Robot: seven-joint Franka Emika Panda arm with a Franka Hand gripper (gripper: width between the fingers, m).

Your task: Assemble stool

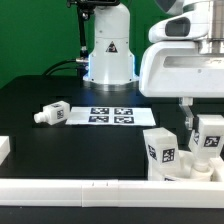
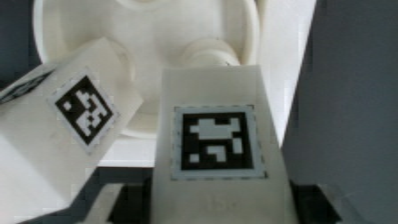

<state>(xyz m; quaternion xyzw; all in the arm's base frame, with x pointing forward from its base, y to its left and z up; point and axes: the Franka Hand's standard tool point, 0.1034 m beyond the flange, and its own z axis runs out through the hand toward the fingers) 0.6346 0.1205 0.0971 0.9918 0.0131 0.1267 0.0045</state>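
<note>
My gripper (image 1: 205,124) is at the exterior view's right, shut on a short white tagged leg (image 1: 208,136) and holding it upright over the round white seat (image 1: 186,172). In the wrist view the held leg (image 2: 217,130) fills the middle between my dark fingers (image 2: 107,203), and my gripper (image 2: 217,206) is closed on its sides. A second tagged leg (image 1: 160,150) stands in the seat just beside it; it shows tilted in the wrist view (image 2: 68,108). The seat's hollow underside (image 2: 169,45) lies beyond both. A third leg (image 1: 52,114) lies loose on the black table at the left.
The marker board (image 1: 110,115) lies mid-table in front of the robot base (image 1: 108,55). A long white rail (image 1: 90,190) runs along the front edge, with another white piece (image 1: 4,148) at the left edge.
</note>
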